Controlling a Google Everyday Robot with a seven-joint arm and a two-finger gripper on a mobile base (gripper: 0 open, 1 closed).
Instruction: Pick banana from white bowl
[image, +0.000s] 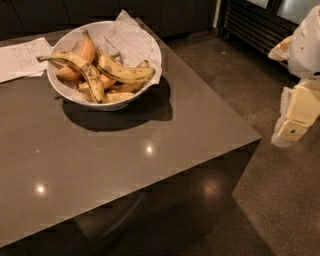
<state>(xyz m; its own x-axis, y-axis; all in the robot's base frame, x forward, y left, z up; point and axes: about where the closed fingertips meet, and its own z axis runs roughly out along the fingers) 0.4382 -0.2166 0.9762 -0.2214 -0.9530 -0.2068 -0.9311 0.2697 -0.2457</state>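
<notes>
banana (125, 73): atop the pile in the white bowl (65, 92), far-left corner of the desk (150, 165)
gripper (297, 115): past the desk's right edge, partly cut off; it is fully open

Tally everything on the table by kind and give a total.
Bananas: 5 at least; the pile overlaps
White bowl: 1
Paper sheets: 2, one flat on the table, one in the bowl
Total: 8 at least
Gripper: 1, off the table at the right, not in the total
</notes>
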